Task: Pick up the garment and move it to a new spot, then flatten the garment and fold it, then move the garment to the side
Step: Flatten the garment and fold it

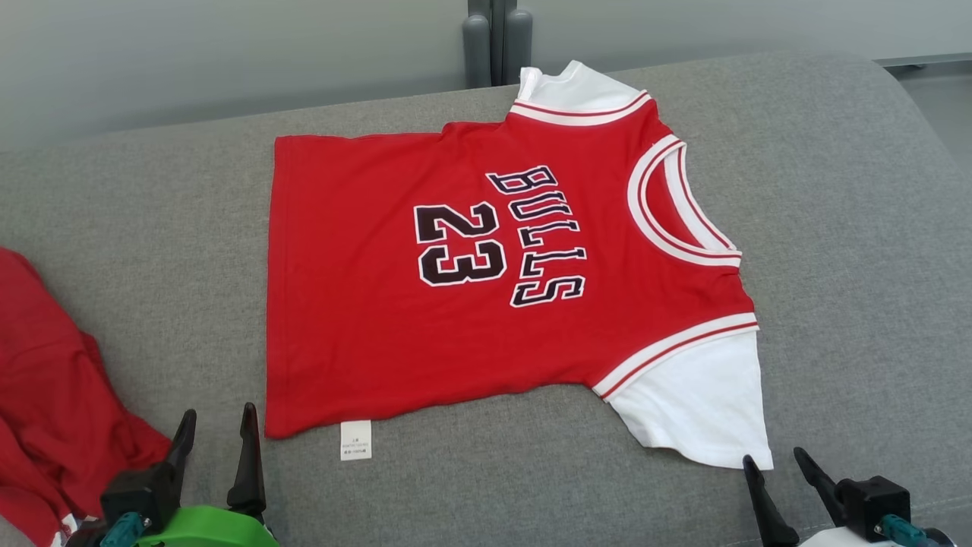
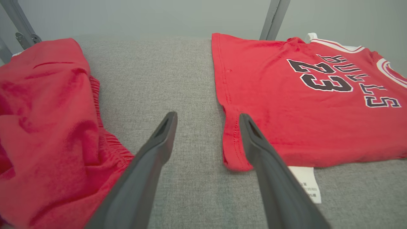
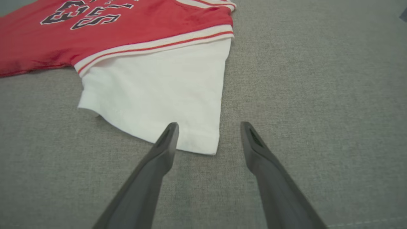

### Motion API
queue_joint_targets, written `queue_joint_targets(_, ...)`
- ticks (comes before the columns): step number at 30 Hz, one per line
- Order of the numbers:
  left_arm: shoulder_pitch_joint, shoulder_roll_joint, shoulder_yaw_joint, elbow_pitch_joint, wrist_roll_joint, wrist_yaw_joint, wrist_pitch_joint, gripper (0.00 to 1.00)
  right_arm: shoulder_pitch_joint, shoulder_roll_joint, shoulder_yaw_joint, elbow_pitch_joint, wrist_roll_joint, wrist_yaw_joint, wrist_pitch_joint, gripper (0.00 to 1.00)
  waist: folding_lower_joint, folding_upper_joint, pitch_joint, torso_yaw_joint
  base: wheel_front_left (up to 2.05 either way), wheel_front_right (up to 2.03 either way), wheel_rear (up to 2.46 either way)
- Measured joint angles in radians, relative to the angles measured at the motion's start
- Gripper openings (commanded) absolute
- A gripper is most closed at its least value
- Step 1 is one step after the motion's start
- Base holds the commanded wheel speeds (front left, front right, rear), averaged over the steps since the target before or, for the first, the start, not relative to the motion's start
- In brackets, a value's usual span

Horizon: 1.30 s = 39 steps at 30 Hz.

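The garment (image 1: pixel 357 304) is a red jersey with white sleeves and "BULLS 23" print, lying flat on the grey cushion, collar to the right and hem to the left. My left gripper (image 1: pixel 219 425) stands open just short of the hem's near corner (image 2: pixel 233 159), where a white care label (image 1: pixel 355 440) sticks out. In the left wrist view its fingers (image 2: pixel 165 127) straddle bare cushion beside that corner. My right gripper (image 1: pixel 774 460) is open at the near white sleeve (image 3: pixel 159 92), whose corner lies between its fingertips (image 3: pixel 208 127).
A second crumpled red garment (image 1: pixel 45 403) lies at the left edge, close to my left gripper (image 2: pixel 206 117). The grey cushion (image 1: pixel 850 266) has bare room on the right and along the front. Grey posts (image 1: pixel 497 38) stand behind the cushion.
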Motion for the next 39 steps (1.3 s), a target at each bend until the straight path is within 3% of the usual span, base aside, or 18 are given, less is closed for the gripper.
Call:
queue_joint_targets(3, -0.001, -0.002, -0.002, 0.004, 0.017, -0.003, 0.000, 1.00, -0.010, 0.005, 0.002, 0.051, 0.005, 0.002, 0.000, 0.92, 0.0000, 0.0000, 0.003, 0.002, 0.00, 0.00, 0.00)
queue_joint_targets(7, -0.002, -0.002, -0.003, 0.006, 0.020, -0.012, 0.000, 1.00, -0.027, 0.027, -0.006, 0.103, 0.022, 0.002, 0.000, 0.66, 0.0000, 0.0000, 0.009, 0.008, 0.00, 0.00, 0.00)
queue_joint_targets(9, -0.002, -0.003, -0.001, 0.006, 0.022, -0.012, 0.000, 1.00, -0.050, 0.033, -0.005, 0.111, 0.026, 0.002, 0.000, 0.59, 0.0000, 0.0000, 0.014, 0.011, 0.00, 0.00, 0.00)
queue_joint_targets(12, -0.003, -0.005, 0.001, 0.006, 0.028, -0.013, 0.000, 1.00, -0.089, 0.037, -0.005, 0.123, 0.028, 0.003, 0.000, 0.60, 0.0000, 0.0000, 0.021, 0.015, 0.00, 0.00, 0.00)
queue_joint_targets(15, -0.003, -0.007, 0.005, 0.007, 0.034, -0.014, 0.000, 1.00, -0.104, 0.040, -0.005, 0.141, 0.028, 0.012, 0.000, 0.53, 0.0000, 0.0000, 0.023, 0.017, 0.00, 0.00, 0.00)
queue_joint_targets(17, -0.004, -0.007, 0.005, 0.010, 0.035, -0.022, 0.000, 1.00, -0.105, 0.039, -0.007, 0.147, 0.028, 0.012, 0.000, 0.42, 0.0000, 0.0000, 0.025, 0.019, 0.00, 0.00, 0.00)
queue_joint_targets(18, -0.005, -0.007, 0.005, 0.014, 0.035, -0.022, 0.000, 1.00, -0.106, 0.039, -0.009, 0.151, 0.028, 0.012, 0.000, 0.32, -0.0001, 0.0000, 0.026, 0.019, 0.00, 0.00, 0.00)
queue_joint_targets(20, -0.007, -0.008, 0.004, 0.019, 0.035, -0.030, 0.000, 1.00, -0.109, 0.040, -0.013, 0.161, 0.032, 0.014, -0.001, 0.00, 0.0000, 0.0000, 0.028, 0.019, 0.00, 0.00, 0.00)
queue_joint_targets(27, -0.011, -0.011, -0.031, 0.086, 0.034, -0.067, 0.000, 1.00, -0.127, 0.046, -0.006, 0.182, 0.041, 0.033, -0.002, 0.00, 0.0000, 0.0000, 0.035, 0.008, 0.00, 0.00, 0.00)
queue_joint_targets(39, -0.074, -0.010, -0.053, 0.181, 0.019, -0.091, 0.021, 1.00, -0.163, 0.058, -0.004, 0.198, 0.041, 0.046, -0.005, 0.00, 0.0000, 0.0000, 0.052, -0.034, 0.00, 0.00, 0.00)
